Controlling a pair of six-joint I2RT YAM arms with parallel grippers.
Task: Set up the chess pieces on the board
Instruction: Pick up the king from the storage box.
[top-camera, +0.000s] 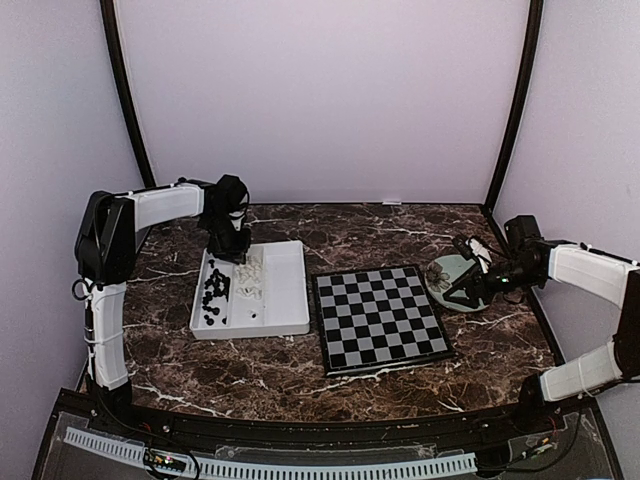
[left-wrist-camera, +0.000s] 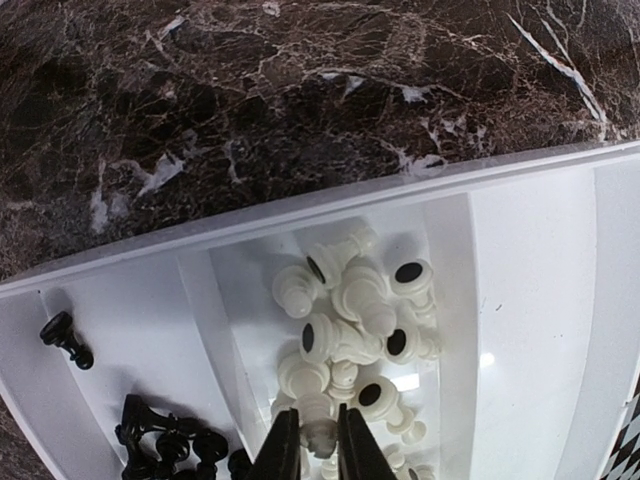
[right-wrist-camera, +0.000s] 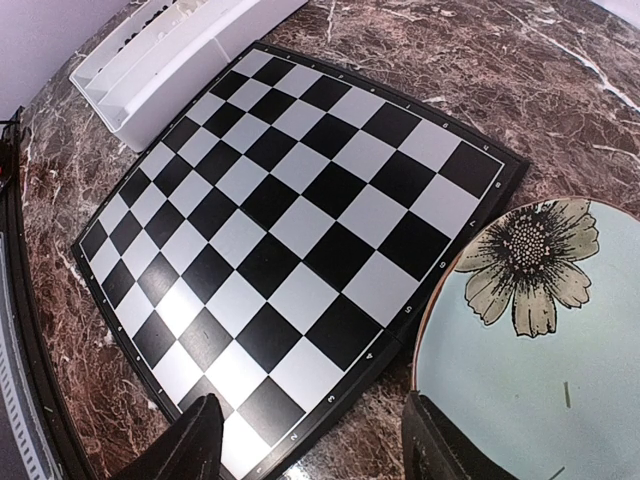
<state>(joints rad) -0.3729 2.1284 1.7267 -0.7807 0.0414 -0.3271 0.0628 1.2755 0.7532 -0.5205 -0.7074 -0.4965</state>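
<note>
The left pincer (left-wrist-camera: 318, 418) pinches a white piece (left-wrist-camera: 320, 436) in the tray (left-wrist-camera: 520, 260). The board (top-camera: 380, 318) lies to its right. The right pincer (right-wrist-camera: 325, 435) is partly open.

One board (top-camera: 381, 317); one white tray (top-camera: 290, 290) at its 9 o'clock; one flowered plate (right-wrist-camera: 540, 390) at its 3 o'clock. Two arms: the left arm (top-camera: 165, 205) and the right arm (top-camera: 590, 270). The tray's heap of white chess pieces (left-wrist-camera: 350, 300) holds at least a dozen, too overlapped for an exact count. The black chess pieces (top-camera: 215, 290) number more than ten, also uncertain.
</note>
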